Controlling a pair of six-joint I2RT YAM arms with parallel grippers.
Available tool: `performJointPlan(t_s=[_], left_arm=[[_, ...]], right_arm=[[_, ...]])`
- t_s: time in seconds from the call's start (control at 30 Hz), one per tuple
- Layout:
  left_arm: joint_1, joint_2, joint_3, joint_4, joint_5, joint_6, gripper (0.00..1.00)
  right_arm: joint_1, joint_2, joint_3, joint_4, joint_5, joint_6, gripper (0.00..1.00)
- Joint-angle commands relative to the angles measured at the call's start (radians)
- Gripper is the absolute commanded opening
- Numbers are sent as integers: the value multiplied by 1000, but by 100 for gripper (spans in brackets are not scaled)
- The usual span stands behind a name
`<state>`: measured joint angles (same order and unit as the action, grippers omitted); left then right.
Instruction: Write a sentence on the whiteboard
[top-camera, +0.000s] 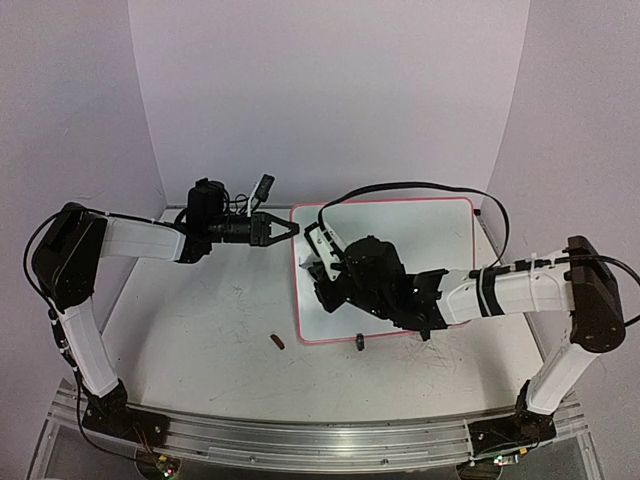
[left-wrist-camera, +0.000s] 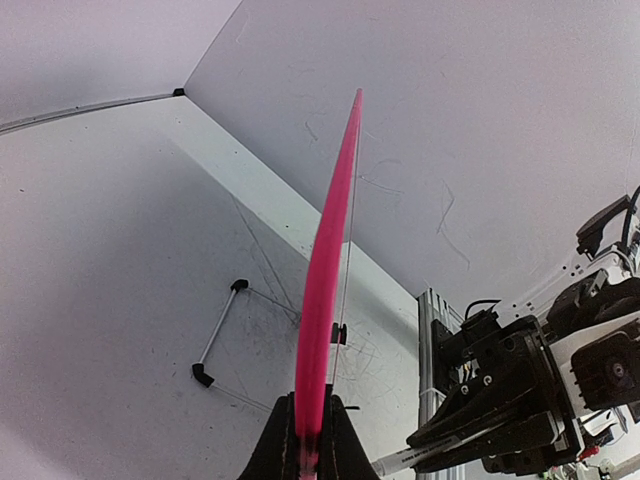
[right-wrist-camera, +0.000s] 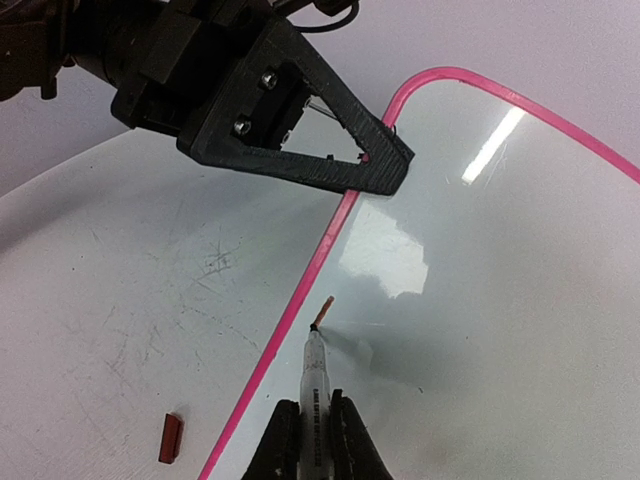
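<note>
Backdrop: pale lavender walls (top-camera: 330, 100) on three sides, meeting in a soft corner behind the work area.
Surface: light grey tabletop (top-camera: 200, 330), scuffed and scratched, darkest marks left of centre.
Task thing: whiteboard (top-camera: 430, 240), white with a thin pink-red frame and rounded corners, right of centre toward the far side of the table. A bright glare streak sits on its face in my right wrist view.
Board, edge-on: from my left wrist it reads as one narrow pink blade running away from my fingers.
Left arm: reaches in from the left, wrist turned toward the board's far left corner.
Left pincer (top-camera: 292, 229): closed down on the board's frame near that corner, one finger on each side of the pink edge.
Right arm: comes in from the right, low across the board's near half.
Right pincer (right-wrist-camera: 315, 420): closed tight on a marker (right-wrist-camera: 315, 365), gripped at the barrel and pointing away from my wrist.
Marker tip: black, just inside the board's left frame and near my left fingers. Touching the white or a hair above it, I cannot tell.
Cap (top-camera: 277, 342): small, red, lying on the table just left of the board's near left corner.
Black piece (top-camera: 360, 343): tiny, at the board's near edge.
</note>
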<state>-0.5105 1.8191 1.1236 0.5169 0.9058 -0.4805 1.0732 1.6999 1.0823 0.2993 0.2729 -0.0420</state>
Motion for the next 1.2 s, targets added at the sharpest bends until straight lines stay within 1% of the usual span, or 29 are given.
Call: performJointPlan(t_s=[0.0,0.33,1.17], left_arm=[[-13,14,15,-20,-3,-20,0],[-13,14,16,-20,-1,-23,0],[-13,5,13,-20,4,-24,0]], right_arm=[[0,-17,-28,-20,26,33,0],[17,-28,-60,-24,27,79,0],[6,-15,7,9,142,51,0]])
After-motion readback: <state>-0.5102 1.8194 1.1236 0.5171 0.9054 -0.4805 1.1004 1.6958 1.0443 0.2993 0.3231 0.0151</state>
